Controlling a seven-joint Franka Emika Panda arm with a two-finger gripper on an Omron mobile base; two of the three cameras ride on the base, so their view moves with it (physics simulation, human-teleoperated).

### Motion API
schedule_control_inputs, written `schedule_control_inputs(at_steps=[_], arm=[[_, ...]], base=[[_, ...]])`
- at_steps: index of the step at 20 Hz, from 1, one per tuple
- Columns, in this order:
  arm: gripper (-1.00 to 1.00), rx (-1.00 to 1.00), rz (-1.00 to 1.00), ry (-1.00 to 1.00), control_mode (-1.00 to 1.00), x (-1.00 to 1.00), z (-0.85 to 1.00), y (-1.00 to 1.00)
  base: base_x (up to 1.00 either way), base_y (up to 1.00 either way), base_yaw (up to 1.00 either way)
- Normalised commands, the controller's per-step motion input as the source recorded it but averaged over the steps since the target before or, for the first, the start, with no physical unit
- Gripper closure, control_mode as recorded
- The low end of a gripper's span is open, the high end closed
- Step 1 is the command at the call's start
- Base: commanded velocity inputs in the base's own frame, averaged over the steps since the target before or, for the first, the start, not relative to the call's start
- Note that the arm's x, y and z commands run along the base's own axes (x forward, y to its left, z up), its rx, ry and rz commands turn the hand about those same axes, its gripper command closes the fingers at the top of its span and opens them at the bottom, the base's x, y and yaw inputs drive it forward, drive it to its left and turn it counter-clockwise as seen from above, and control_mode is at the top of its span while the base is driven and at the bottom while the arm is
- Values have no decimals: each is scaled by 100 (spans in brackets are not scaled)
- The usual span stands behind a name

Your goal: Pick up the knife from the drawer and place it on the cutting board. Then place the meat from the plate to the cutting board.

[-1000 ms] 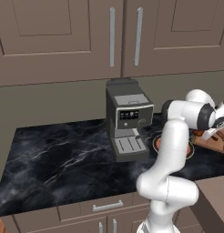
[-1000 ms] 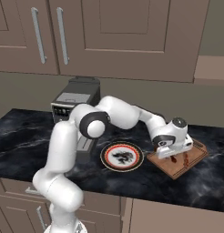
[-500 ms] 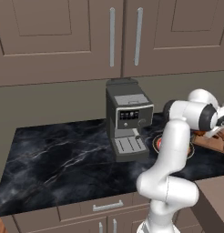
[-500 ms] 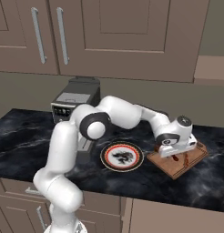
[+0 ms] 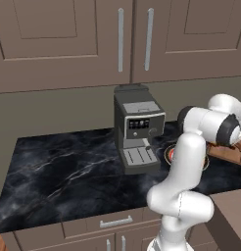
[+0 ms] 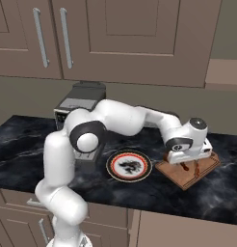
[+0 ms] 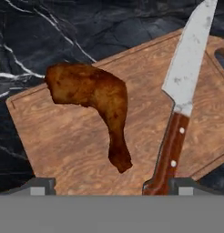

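Meat point(image 7: 93, 107): a brown drumstick-shaped piece lying flat on the cutting board, thick end toward the board's far corner, thin end pointing at the camera in the hand view.
Knife point(image 7: 182, 98): flat on the same board, just beside the meat and not touching it; pale blade pointing away toward the board's handle end, reddish-brown riveted handle near the bottom of the hand view.
Cutting board point(image 7: 77, 150): brown wood with a darker rim, sitting on the black marbled counter point(image 5: 63, 171); in the right base view it lies to the right of the plate point(image 6: 111, 166).
Plate: round, red and dark rim, white centre with a dark patch on it; close beside the board, a narrow strip of counter between them.
Gripper point(image 6: 188, 155): hovering low over the board in the right base view; its two tips sit wide apart at the bottom corners of the hand view, with nothing between them.
Coffee machine point(image 5: 137, 130): grey, standing on the counter left of the plate, under the brown wall cupboards point(image 5: 93, 39).
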Motion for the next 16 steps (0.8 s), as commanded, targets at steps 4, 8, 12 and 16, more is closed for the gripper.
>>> schedule_control_inputs(at_steps=[4, 8, 12, 16], arm=[[-100, 0, -8, -1, -100, -54, 45, 44], [-100, -1, -8, -1, -100, -52, 37, 78], [-100, -3, -6, -1, -100, -49, 33, 82], [-100, -6, -6, 0, -100, -47, 33, 86]], base=[[0, 0, 0], [0, 0, 0], [0, 0, 0], [0, 0, 0]])
